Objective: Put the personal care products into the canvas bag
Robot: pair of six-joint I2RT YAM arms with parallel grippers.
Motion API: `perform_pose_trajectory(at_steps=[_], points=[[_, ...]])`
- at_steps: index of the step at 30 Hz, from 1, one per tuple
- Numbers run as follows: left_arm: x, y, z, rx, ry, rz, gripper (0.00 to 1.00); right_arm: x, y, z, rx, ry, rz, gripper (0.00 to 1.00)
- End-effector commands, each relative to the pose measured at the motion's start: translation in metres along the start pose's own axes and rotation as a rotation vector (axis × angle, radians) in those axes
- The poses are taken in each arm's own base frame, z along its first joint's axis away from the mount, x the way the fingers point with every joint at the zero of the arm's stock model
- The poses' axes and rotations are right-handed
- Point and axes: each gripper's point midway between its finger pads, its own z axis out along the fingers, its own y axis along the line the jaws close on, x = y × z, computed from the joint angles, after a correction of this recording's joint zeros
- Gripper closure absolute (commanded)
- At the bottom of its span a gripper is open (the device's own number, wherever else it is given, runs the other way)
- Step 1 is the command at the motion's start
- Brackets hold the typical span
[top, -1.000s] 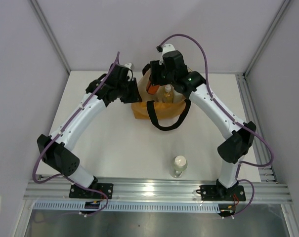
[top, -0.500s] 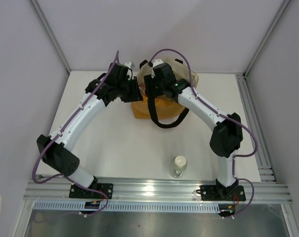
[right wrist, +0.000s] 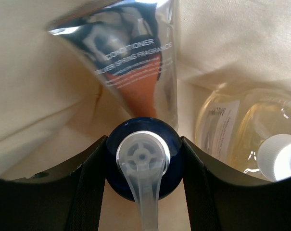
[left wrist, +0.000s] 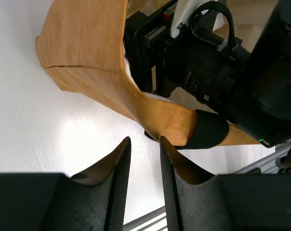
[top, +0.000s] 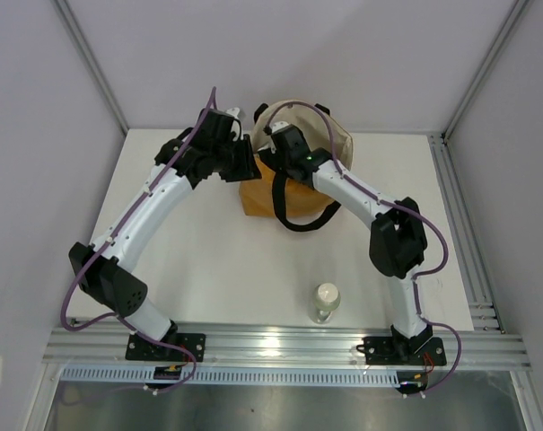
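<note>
The mustard-tan canvas bag (top: 258, 193) stands at the back middle of the table, its cream inside (top: 338, 139) showing. My right gripper (right wrist: 143, 144) is inside the bag, shut on a dark blue bottle (right wrist: 117, 183) with a clear pump top. Beside it in the bag lie a silver-orange conditioner bottle (right wrist: 140, 72) and a clear yellowish white-capped bottle (right wrist: 241, 125). My left gripper (top: 246, 166) is at the bag's left rim; in its wrist view the left gripper (left wrist: 144, 140) is slightly open and empty, with the canvas (left wrist: 87, 53) just past its tips. A clear bottle (top: 325, 301) with a white cap stands near the front edge.
The bag's black loop handle (top: 302, 223) hangs onto the white table (top: 190, 251) in front of the bag. The right arm's wrist (left wrist: 217, 62) is close by in the left wrist view. Frame posts and walls border the table on the left, right and back.
My right gripper has moved left and down into the bag with the bottle. The bag's mouth has spread open toward the back. The left arm has barely moved.
</note>
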Motion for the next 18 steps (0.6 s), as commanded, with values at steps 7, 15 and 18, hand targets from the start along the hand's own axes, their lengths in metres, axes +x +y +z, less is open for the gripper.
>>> perform_pose_trajectory(at_steps=[7,15,18], points=[[-0.008,-0.002,-0.006,0.001,-0.021,-0.004,0.64,-0.033,-0.005,-0.012,0.033,-0.078,0.003,0.45],[-0.008,-0.003,-0.010,0.005,-0.026,-0.003,0.60,-0.055,-0.002,-0.032,0.021,-0.121,0.007,0.25],[-0.008,-0.003,-0.012,0.005,-0.029,-0.003,0.59,-0.067,0.001,-0.043,0.005,-0.142,0.008,0.23]])
